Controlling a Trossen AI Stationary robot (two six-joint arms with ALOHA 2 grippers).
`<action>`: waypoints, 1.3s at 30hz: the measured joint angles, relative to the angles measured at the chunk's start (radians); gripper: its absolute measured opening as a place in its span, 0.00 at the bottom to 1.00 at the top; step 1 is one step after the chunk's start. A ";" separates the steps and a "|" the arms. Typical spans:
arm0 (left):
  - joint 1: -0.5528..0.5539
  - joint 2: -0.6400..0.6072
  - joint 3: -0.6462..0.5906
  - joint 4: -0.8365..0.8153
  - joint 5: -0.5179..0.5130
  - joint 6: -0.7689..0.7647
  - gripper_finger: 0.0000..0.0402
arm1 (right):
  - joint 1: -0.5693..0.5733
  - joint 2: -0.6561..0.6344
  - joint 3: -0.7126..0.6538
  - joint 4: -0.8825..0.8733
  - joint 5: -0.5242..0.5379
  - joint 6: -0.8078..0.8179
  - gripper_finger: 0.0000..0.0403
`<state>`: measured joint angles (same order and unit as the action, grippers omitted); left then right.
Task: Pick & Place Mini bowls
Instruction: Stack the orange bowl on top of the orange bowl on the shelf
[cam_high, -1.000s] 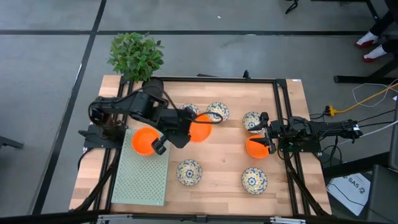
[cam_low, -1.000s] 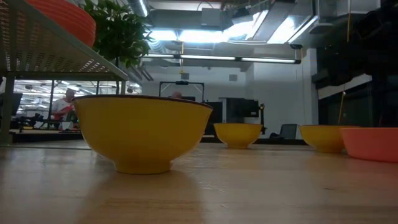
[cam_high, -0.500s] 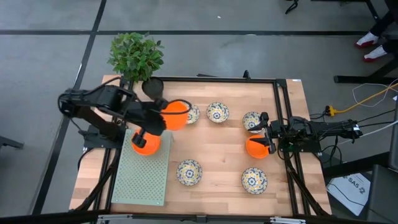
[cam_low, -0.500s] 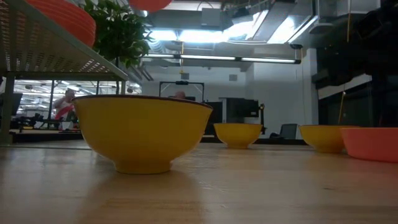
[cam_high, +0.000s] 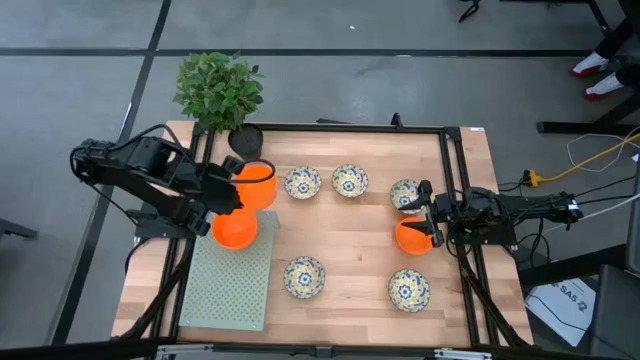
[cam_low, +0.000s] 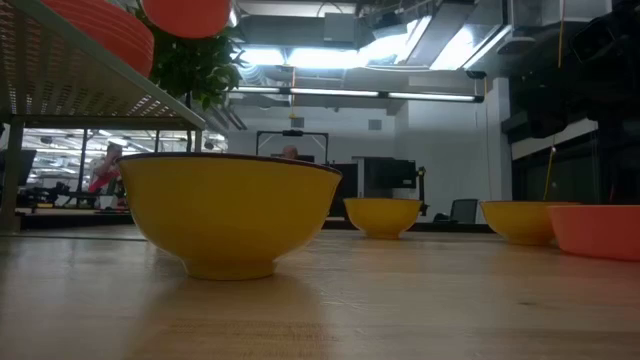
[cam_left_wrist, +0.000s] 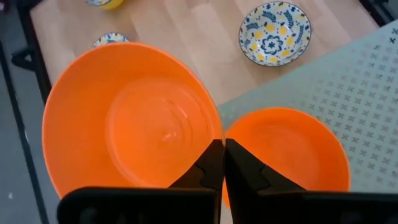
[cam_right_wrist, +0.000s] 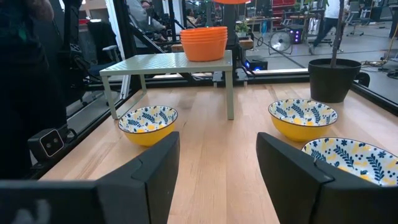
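Left pincer (cam_left_wrist: 217, 163) clamped on rim of orange bowl (cam_left_wrist: 130, 124), carried above orange stack (cam_high: 234, 229) on perforated shelf (cam_high: 228, 290); bowl likely light, rigid, slick; thin rim best hold; right pincer (cam_right_wrist: 217, 165) apart, idle.

robotics lab, framed test table (cam_high: 455, 135), exposed ceiling ducts (cam_low: 340, 70)

Only one bit of lettering shows: a white sheet (cam_high: 560, 300) on the floor just off the table's (cam_high: 350, 250) right front corner carries dark print that looks like "SAS", too small to read with certainty.
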<state>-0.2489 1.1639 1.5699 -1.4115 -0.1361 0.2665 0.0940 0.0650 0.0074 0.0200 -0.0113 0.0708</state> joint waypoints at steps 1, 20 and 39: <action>0.000 -0.009 -0.005 -0.003 0.000 -0.012 0.01 | 0.000 0.000 0.000 0.000 0.000 0.000 0.53; -0.294 -0.092 -0.008 -0.161 -0.001 -0.019 0.01 | 0.000 0.000 0.000 0.000 0.000 0.000 0.53; -0.615 -0.071 -0.024 -0.157 -0.106 -0.124 0.01 | 0.000 0.000 0.000 0.000 0.000 0.000 0.53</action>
<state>-0.8639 1.0932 1.5455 -1.5686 -0.2420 0.1423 0.0938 0.0648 0.0074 0.0196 -0.0113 0.0704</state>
